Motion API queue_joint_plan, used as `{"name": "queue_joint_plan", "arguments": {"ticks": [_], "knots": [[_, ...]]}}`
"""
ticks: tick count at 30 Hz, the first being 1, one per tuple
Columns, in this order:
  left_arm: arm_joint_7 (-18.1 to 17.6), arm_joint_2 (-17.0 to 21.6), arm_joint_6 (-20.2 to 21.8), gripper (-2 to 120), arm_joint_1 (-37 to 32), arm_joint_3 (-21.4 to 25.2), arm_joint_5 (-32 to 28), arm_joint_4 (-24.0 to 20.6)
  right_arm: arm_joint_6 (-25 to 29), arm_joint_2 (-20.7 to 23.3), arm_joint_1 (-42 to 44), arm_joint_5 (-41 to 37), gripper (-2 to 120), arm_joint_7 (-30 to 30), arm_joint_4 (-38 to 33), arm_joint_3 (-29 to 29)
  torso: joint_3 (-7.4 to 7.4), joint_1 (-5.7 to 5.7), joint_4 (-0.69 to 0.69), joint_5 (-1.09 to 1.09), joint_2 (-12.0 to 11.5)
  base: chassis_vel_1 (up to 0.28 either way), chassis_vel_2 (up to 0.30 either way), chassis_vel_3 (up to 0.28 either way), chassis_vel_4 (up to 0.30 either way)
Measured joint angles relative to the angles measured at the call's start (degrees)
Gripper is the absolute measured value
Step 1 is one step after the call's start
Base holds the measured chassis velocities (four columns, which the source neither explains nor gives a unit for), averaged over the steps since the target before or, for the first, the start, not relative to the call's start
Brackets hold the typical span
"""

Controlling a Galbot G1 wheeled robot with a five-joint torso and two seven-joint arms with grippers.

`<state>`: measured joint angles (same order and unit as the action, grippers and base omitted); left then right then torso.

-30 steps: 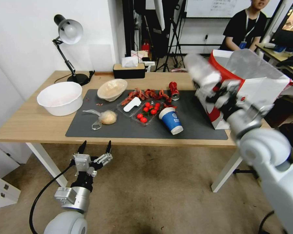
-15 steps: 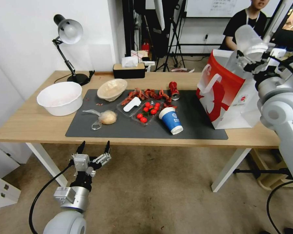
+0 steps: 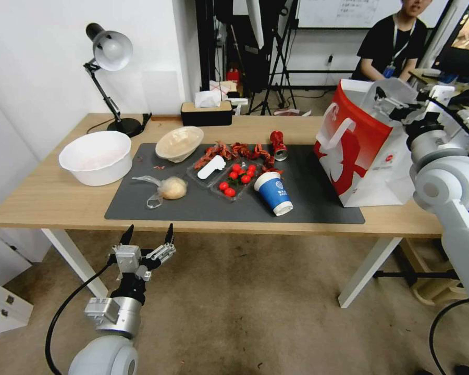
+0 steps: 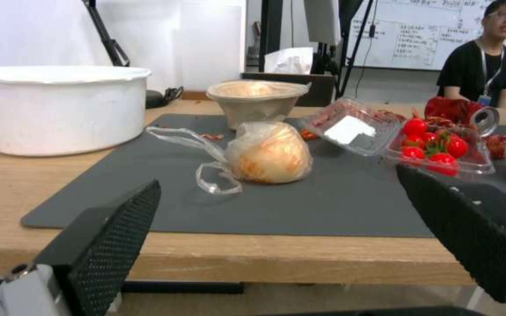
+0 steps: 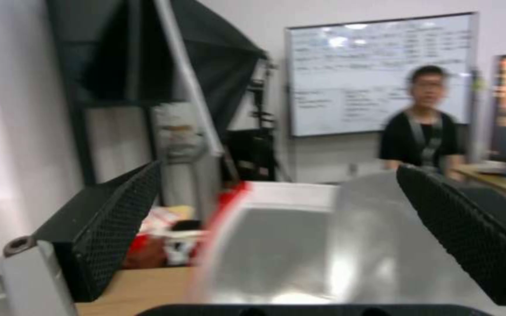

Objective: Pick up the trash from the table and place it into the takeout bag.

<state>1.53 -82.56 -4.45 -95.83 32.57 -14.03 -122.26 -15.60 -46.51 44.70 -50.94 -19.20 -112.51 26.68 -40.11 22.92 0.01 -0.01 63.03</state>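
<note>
Our left gripper (image 3: 147, 235) waits, fingers spread, in front of the worktop (image 3: 47, 200). Blue paper cup (image 3: 274, 193) lies on the mat (uncollected). Our right gripper (image 3: 388, 99), fingers released, hangs over the takeout bag (image 3: 357, 151); next comes another pickup.

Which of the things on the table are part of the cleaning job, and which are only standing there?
Job:
blue paper cup
crushed red can
beige bowl
clear bag with tan lump
takeout bag
right gripper, open above the bag

Only there:
desk lamp
white tub
tissue box
tomato tray
</note>
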Motion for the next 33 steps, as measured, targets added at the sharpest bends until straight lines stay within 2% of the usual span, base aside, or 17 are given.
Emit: {"name": "queue_joint_plan", "arguments": {"ticks": [10, 26, 31, 32, 33], "knots": [[-0.1, 0.1, -0.1, 100, 0.2, -0.2, -0.1, 0.6, 1.1, 0.0, 4.6, -0.7, 100, 2.9, -6.4, 0.8, 0.01, 0.0, -0.01, 0.0, 0.0, 0.0, 0.0, 0.0, 0.0], [-0.1, 0.2, -0.2, 100, 0.3, -0.3, -0.2, 0.8, 2.3, 0.5, 10.8, 1.7, 100, 5.3, -10.5, 1.3, 0.01, 0.0, 0.0, 0.02, 0.0, 0.0, 0.0, 0.0, 0.0], [-0.1, 0.2, -0.5, 100, 0.3, -0.4, -0.3, 1.0, 5.1, 0.4, 16.0, 6.9, 100, 7.8, -11.9, 2.2, 0.01, -0.01, 0.0, 0.0, 0.0, 0.0, 0.0, 0.0, 0.0], [-0.1, 0.2, -0.7, 100, 0.4, -0.5, -0.3, 1.1, 6.5, 0.2, 18.6, 9.3, 100, 8.5, -12.5, 2.6, 0.0, -0.01, -0.05, 0.05, 0.0, 0.0, 0.0, 0.0, 0.0], [-0.1, 0.2, -0.8, 100, 0.4, -0.5, -0.3, 1.1, 7.8, -0.1, 20.6, 11.4, 100, 8.6, -13.4, 3.3, 0.01, -0.01, 0.02, -0.03, 0.0, 0.0, 0.0, 0.0, 0.0]]}}
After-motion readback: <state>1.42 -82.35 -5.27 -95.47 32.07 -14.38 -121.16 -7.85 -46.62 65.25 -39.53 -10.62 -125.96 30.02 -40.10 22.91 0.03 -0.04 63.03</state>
